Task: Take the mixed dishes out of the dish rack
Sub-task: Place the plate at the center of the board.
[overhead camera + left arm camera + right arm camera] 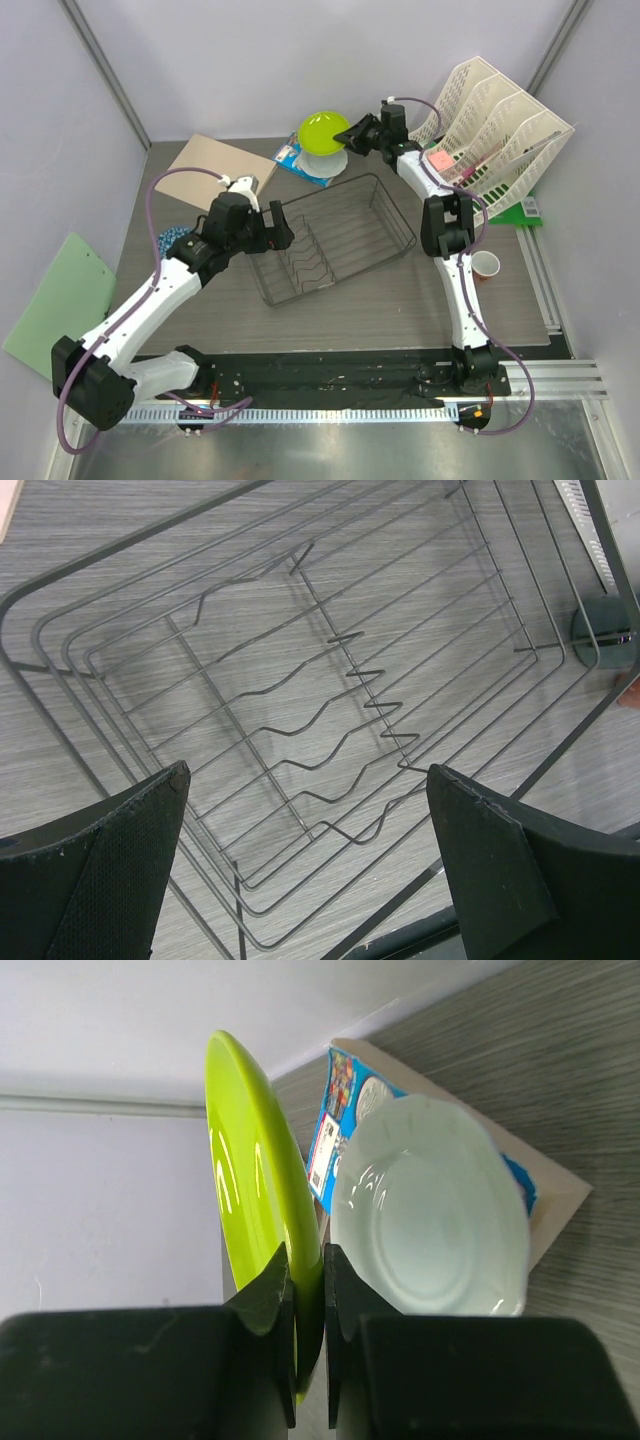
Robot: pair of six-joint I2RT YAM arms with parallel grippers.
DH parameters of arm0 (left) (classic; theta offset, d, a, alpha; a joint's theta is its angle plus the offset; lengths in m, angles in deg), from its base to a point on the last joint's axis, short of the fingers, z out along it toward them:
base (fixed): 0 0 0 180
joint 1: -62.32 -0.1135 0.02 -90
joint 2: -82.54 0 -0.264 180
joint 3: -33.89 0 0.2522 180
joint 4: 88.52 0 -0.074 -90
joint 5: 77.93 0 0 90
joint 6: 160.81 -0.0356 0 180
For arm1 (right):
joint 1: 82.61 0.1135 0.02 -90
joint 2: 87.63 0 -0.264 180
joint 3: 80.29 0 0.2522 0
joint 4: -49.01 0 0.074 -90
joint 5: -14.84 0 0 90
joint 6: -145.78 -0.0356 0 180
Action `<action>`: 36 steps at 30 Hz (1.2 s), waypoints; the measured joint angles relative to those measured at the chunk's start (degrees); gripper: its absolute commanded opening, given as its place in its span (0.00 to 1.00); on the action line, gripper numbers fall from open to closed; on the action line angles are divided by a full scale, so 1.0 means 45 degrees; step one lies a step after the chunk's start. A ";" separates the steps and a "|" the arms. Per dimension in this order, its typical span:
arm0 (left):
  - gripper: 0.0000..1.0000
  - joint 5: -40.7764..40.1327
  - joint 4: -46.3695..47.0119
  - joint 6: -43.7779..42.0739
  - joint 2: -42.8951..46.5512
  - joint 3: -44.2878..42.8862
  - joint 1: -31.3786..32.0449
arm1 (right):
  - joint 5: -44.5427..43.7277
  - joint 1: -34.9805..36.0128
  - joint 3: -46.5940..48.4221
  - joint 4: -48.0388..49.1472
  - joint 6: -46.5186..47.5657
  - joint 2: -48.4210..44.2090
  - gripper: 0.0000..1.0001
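The dark wire dish rack (340,235) stands mid-table, and no dish shows inside it. My left gripper (281,226) hovers open over its left end; in the left wrist view only bare rack wires (330,680) lie between the fingers (130,870). My right gripper (351,137) is shut on the rim of the lime-green plate (322,129), held on edge (245,1160) above the white plate (322,160). That white plate (430,1220) rests on a blue snack packet (345,1085). A white cup (485,265) stands right of the rack. A blue speckled bowl (176,238) peeks out behind the left arm.
A white slotted file organiser (500,125) stands at the back right, close to the right arm. A cardboard sheet (215,163) lies at the back left beside the packet (293,158). A green clipboard (55,300) leans at the far left.
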 measured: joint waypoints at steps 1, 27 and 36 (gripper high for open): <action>1.00 0.0044 0.0034 0.0000 -0.0063 0.0000 0.0000 | 0.0063 0.0068 0.0005 -0.0019 0.0000 0.0000 0.01; 1.00 0.0282 0.0063 0.0068 -0.0515 0.0000 0.0000 | -0.0345 0.0146 -0.0491 -0.1506 0.0840 0.0117 0.20; 1.00 0.0287 0.0073 0.0121 -0.0631 0.0000 0.0000 | -0.0505 0.0117 -0.0491 -0.1768 0.1200 0.0117 0.33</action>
